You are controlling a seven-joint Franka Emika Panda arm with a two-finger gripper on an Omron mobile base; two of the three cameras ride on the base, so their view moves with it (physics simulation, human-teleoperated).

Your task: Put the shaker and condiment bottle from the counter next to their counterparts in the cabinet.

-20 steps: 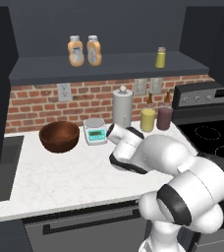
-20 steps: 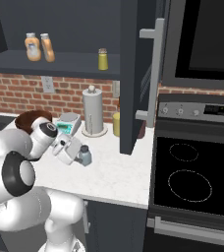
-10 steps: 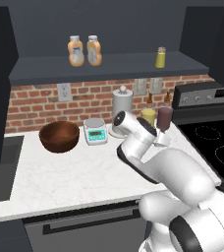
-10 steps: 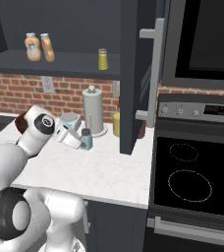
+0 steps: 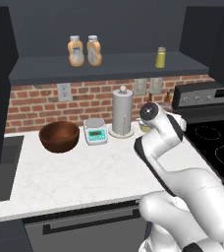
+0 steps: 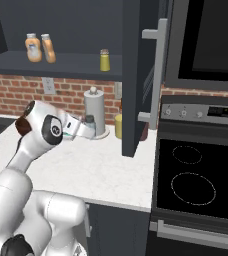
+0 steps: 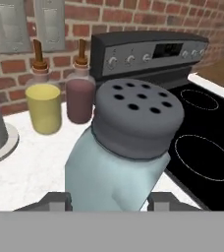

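Above the counter (image 6: 81, 165), near its back edge by the paper-towel holder (image 6: 97, 111), the gripper (image 6: 84, 131) is clamped on the shaker (image 7: 121, 147), lifted clear of the stone. Its slim yellow-green counterpart (image 6: 104, 60) stands higher up on the cabinet shelf (image 6: 61, 67), toward the shelf's right end, so the coming move probably runs upward and back. The shaker's long axis leans, cap tipped away from the fingers.

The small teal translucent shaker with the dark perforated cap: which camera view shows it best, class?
The hand view: the shaker looms close, cap holes countable. The right base view shows it small at the gripper; in the left base view I cannot make it out.
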